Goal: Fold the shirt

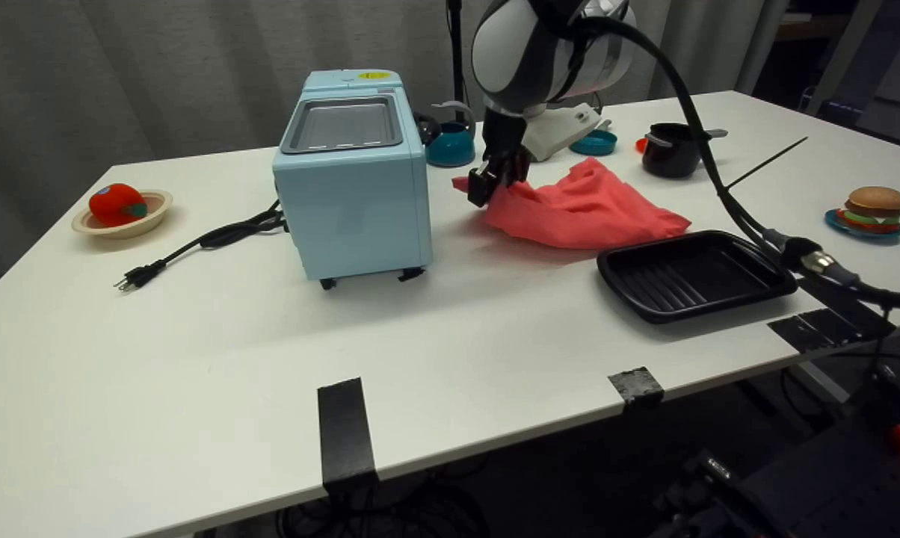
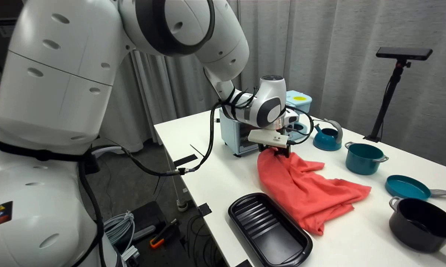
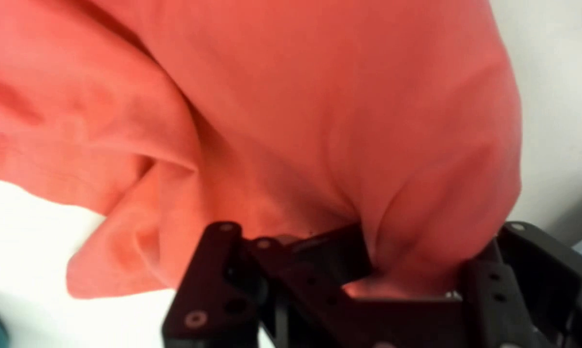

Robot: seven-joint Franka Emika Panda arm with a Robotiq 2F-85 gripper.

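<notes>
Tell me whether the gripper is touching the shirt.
Touching: the wrist view shows the shirt bunched between the fingers of the gripper, creasing against one of them.

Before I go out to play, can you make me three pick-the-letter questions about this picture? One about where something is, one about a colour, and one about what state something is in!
1. Where is the burger?
A) in the black tray
B) on the toaster oven
C) on a blue plate

2. What colour is the kettle?
A) teal
B) yellow
C) pink

3. How is the shirt?
A) folded in a neat square
B) rumpled
C) spread flat without a crease

The right letters:
1 is C, since the plate's rim peeks out under the burger in an exterior view.
2 is A, since its body looks teal in both exterior views.
3 is B, since creases run across it in the wrist view.
</notes>
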